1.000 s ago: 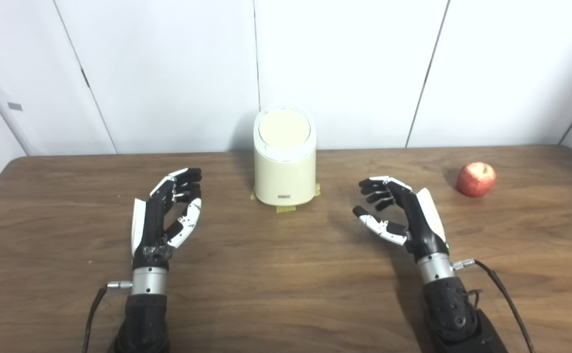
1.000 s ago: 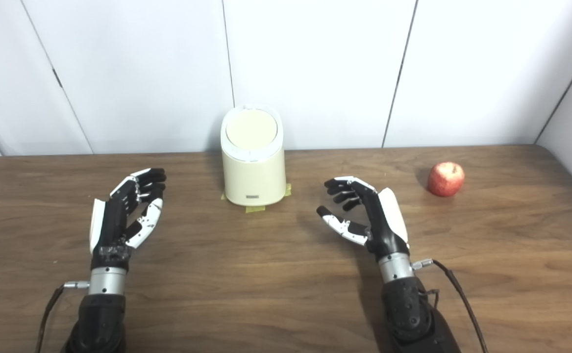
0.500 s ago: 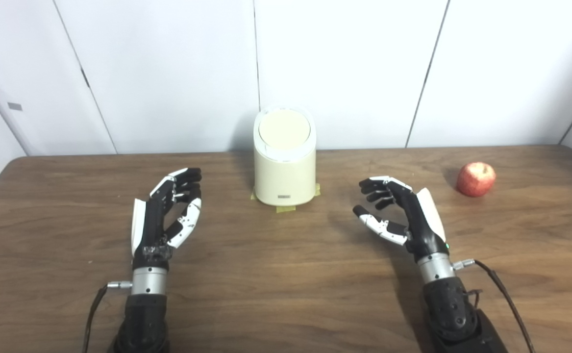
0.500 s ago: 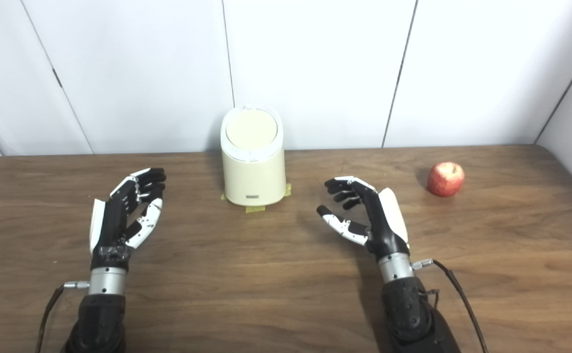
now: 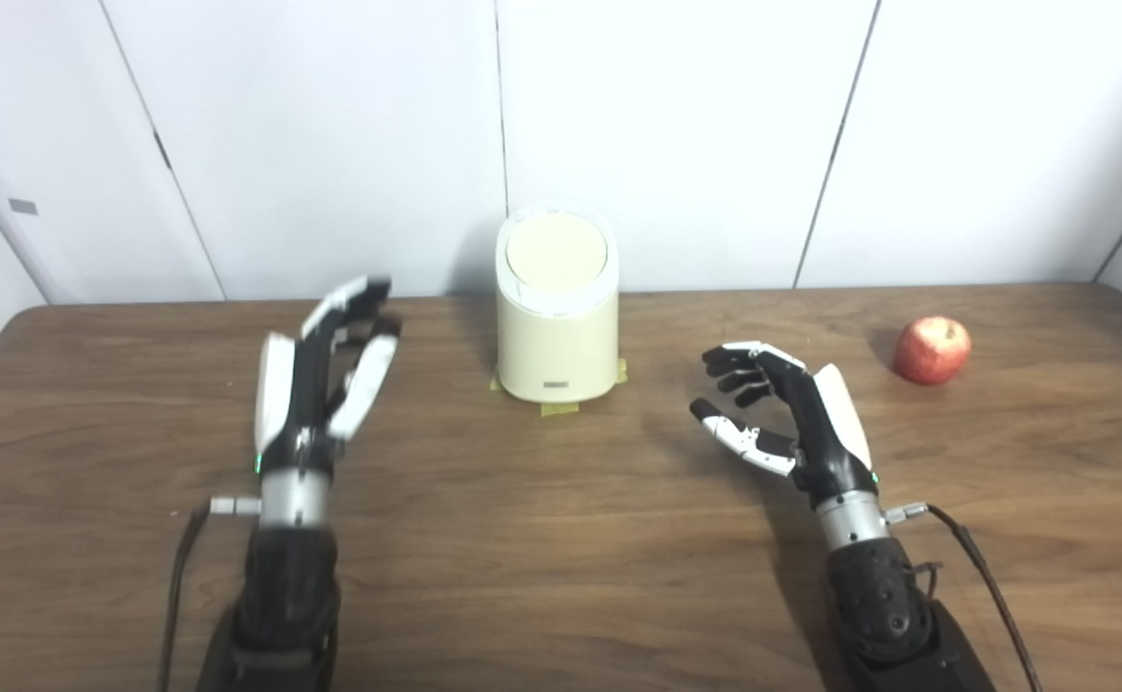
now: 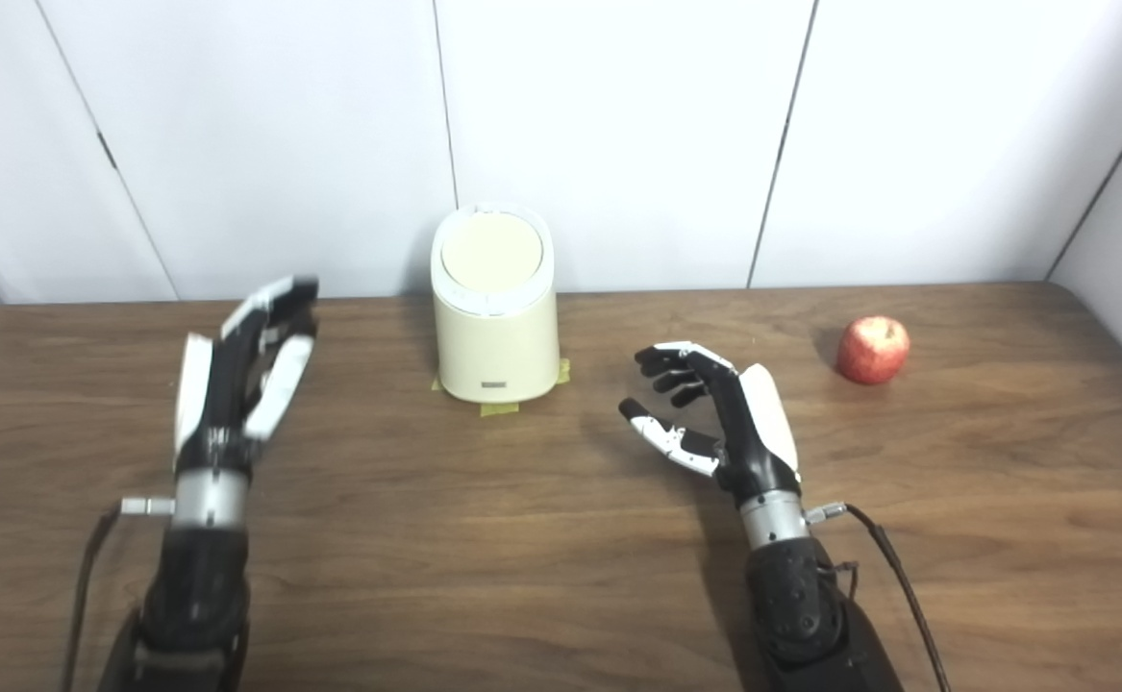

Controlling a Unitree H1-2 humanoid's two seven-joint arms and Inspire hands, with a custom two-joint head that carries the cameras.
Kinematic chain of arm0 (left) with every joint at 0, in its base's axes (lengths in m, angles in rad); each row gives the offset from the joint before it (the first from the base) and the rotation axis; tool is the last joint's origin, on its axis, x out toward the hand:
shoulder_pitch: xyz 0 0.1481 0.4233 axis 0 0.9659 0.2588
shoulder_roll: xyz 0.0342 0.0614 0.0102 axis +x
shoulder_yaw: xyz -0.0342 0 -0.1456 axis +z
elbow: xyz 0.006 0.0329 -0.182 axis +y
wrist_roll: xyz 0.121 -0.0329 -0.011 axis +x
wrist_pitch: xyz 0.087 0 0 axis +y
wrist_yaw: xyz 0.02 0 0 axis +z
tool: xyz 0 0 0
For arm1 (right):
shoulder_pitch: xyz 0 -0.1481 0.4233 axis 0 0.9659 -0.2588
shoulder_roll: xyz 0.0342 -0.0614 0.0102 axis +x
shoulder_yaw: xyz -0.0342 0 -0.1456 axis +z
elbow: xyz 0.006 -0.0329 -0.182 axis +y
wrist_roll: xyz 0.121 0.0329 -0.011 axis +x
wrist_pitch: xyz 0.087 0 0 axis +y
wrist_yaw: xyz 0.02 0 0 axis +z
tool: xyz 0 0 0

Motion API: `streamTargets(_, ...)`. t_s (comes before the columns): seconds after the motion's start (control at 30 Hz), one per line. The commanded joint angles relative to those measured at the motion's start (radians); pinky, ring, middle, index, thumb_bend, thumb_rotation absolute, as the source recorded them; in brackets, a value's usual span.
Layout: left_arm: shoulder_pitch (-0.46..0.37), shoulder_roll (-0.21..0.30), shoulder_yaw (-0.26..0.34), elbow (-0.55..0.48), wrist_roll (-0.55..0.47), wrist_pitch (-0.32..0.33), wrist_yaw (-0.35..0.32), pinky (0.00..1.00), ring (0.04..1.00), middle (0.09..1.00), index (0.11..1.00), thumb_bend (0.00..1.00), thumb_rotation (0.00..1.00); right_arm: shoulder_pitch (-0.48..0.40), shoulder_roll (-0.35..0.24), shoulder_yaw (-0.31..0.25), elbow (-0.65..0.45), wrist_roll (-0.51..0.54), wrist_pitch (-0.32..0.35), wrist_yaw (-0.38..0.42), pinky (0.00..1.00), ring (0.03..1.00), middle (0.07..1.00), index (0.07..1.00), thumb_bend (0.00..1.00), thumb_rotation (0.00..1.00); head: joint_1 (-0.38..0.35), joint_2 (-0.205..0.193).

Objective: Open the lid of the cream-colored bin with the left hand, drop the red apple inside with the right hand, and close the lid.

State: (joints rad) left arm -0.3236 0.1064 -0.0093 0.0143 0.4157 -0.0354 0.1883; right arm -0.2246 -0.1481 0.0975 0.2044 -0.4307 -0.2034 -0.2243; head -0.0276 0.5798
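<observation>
A cream-colored bin [image 5: 558,327] stands at the back middle of the wooden table [image 5: 561,577], its round lid [image 5: 557,252] shut. A red apple [image 5: 932,350] lies on the table at the far right. My left hand [image 5: 325,375] is open and empty, raised above the table to the left of the bin, fingers partly curled and pointing away from me. My right hand [image 5: 786,423] is open and empty, fingers loosely curled, between the bin and the apple and nearer to me than both.
Yellow tape [image 5: 561,408] shows under the bin's base. White wall panels [image 5: 676,135] rise right behind the table's far edge. Cables hang from both wrists.
My left hand has risen, and its fingers have straightened a little. My right hand, the bin and the apple have stayed put.
</observation>
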Motion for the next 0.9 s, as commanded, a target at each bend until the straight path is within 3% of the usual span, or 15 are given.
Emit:
streamTargets(0.0,-0.078,-0.012,-0.005,-0.036,0.018,0.019,0.005,0.67,0.777,0.805,0.811,0.73,0.76,-0.004,0.014,0.004,0.003,-0.007,-0.017,-0.013,0.52,0.61,0.644,0.643,0.31,0.36,-0.001,0.0)
streamTargets(0.03,-0.103,-0.016,-0.009,-0.029,0.023,0.032,0.007,0.59,0.725,0.766,0.816,0.73,0.74,-0.005,0.013,0.007,0.005,-0.016,-0.022,-0.02,0.52,0.608,0.643,0.642,0.3,0.36,-0.003,-0.005)
streamTargets(0.1,-0.143,-0.023,-0.017,-0.017,0.035,0.053,0.01,0.54,0.697,0.754,0.825,0.75,0.69,-0.005,0.014,0.008,0.008,-0.022,-0.026,-0.025,0.5,0.596,0.635,0.639,0.3,0.34,-0.004,-0.007)
streamTargets(0.33,-0.261,-0.037,-0.06,0.045,0.093,0.096,0.018,0.67,0.832,0.892,0.873,0.79,0.67,-0.009,0.014,0.005,0.025,-0.005,-0.036,-0.023,0.5,0.6,0.636,0.639,0.31,0.39,0.0,-0.007)
streamTargets(0.53,-0.356,-0.026,-0.125,0.117,0.225,0.168,0.036,0.84,0.939,0.949,0.917,0.84,0.47,-0.008,0.017,0.007,0.024,-0.006,-0.036,-0.026,0.51,0.6,0.636,0.636,0.3,0.36,-0.003,-0.005)
streamTargets(0.67,-0.409,-0.012,-0.169,0.186,0.299,0.188,0.055,0.97,0.964,0.952,0.911,0.87,0.43,-0.004,0.019,0.006,0.014,-0.001,-0.032,-0.021,0.51,0.604,0.638,0.637,0.31,0.39,-0.004,-0.003)
streamTargets(0.8,-0.45,0.002,-0.205,0.248,0.343,0.202,0.056,1.0,0.991,0.963,0.924,0.87,0.38,-0.001,0.02,0.008,0.006,-0.018,-0.024,-0.029,0.5,0.599,0.633,0.634,0.3,0.37,-0.005,-0.003)
streamTargets(0.87,-0.461,0.005,-0.215,0.267,0.348,0.208,0.054,1.0,0.998,0.967,0.921,0.86,0.29,-0.001,0.021,0.006,0.01,-0.01,-0.03,-0.027,0.51,0.601,0.636,0.637,0.3,0.38,-0.005,-0.003)
